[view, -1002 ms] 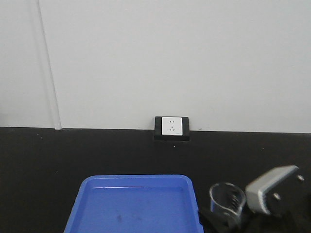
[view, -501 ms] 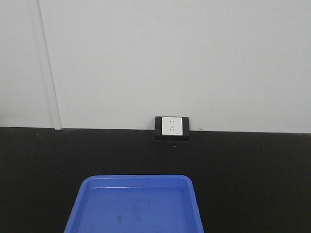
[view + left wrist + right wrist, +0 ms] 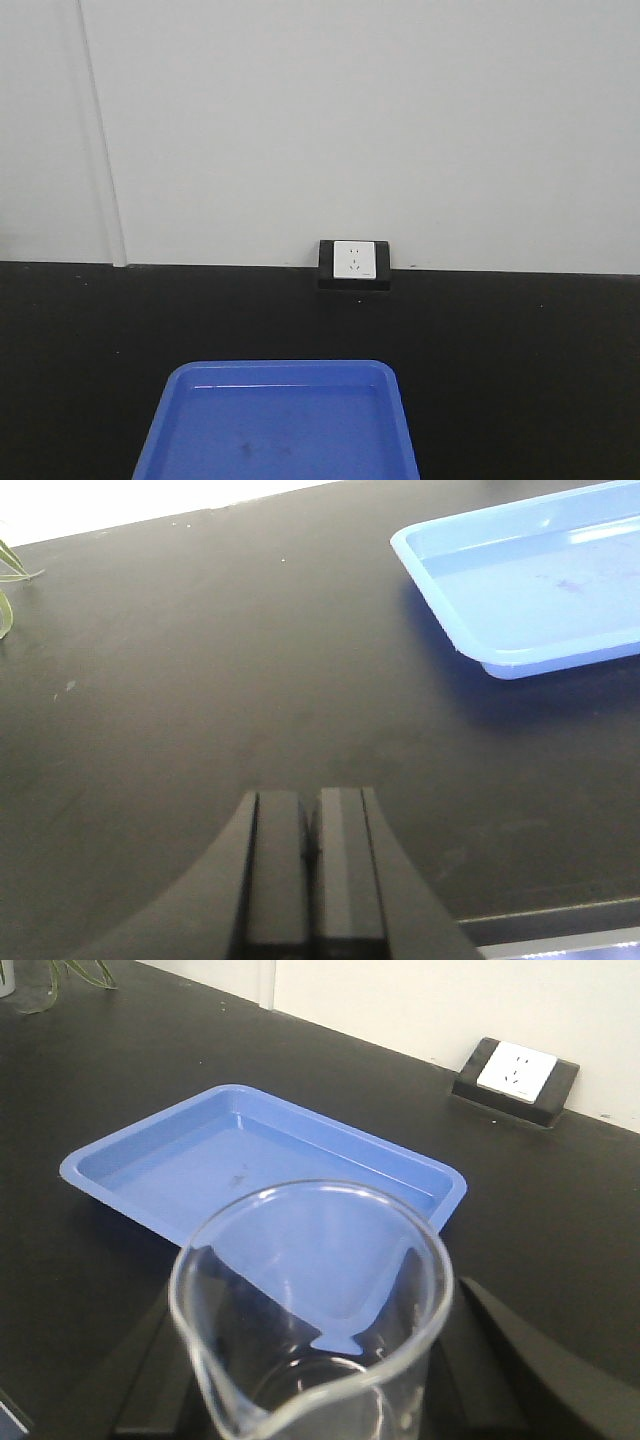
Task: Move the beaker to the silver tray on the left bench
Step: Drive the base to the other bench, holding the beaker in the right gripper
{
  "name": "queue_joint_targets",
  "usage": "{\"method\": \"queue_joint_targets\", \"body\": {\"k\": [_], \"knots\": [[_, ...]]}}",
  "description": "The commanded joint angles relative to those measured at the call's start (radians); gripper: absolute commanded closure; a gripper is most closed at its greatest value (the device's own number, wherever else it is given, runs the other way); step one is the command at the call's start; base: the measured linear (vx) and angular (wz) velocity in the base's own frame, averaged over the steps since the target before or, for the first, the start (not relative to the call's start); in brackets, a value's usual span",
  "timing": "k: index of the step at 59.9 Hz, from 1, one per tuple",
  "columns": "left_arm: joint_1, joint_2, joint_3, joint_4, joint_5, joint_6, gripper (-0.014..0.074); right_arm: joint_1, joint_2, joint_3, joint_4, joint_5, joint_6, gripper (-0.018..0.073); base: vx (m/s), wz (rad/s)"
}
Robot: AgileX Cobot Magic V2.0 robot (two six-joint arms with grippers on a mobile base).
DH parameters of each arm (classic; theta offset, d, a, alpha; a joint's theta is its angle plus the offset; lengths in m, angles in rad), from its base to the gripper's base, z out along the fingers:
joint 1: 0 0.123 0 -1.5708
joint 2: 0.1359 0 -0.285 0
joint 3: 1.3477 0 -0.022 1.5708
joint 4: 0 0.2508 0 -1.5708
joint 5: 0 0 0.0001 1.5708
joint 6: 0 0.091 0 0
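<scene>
Holding the beaker (image 3: 310, 1300), the right fingers (image 3: 525, 1365) sit dark on both sides of the glass, closed on it. In the right wrist view the beaker is upright, clear and empty, pouring lip toward the camera, and fills the foreground. Behind it the blue tray (image 3: 100, 1165) lies on the black surface (image 3: 560, 1190), with the wall socket (image 3: 515, 1075) further back against the white wall.

Change in the front view: a second ago the beaker and the right arm's grey camera housing showed at the bottom right, just beside the tray. Half a second ago both had left that view, and they are out of it now too. Only the blue tray (image 3: 290, 366), the surface (image 3: 520, 350), the socket (image 3: 353, 260) and the wall (image 3: 350, 120) are in view, all unmoved.

Left fingers (image 3: 280, 870) are pressed together, holding nothing, above bare surface. The blue tray (image 3: 440, 570) is at that view's upper right, well apart from them, and green plant leaves (image 3: 8, 580) poke in at the left edge.
</scene>
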Motion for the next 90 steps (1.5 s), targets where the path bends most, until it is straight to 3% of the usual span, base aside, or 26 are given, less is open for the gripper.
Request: {"method": "queue_joint_targets", "body": {"k": [1, 90], "knots": [[-0.003, -0.007, 0.02, -0.001, -0.082, -0.002, 0.0595, -0.005, 0.003, -0.031, -0.01, -0.072, -0.006, 0.0571, 0.0, 0.0], [-0.003, -0.007, 0.02, -0.001, -0.082, -0.002, 0.0595, -0.005, 0.003, -0.031, -0.01, -0.055, -0.006, 0.0571, -0.09, -0.03]]}}
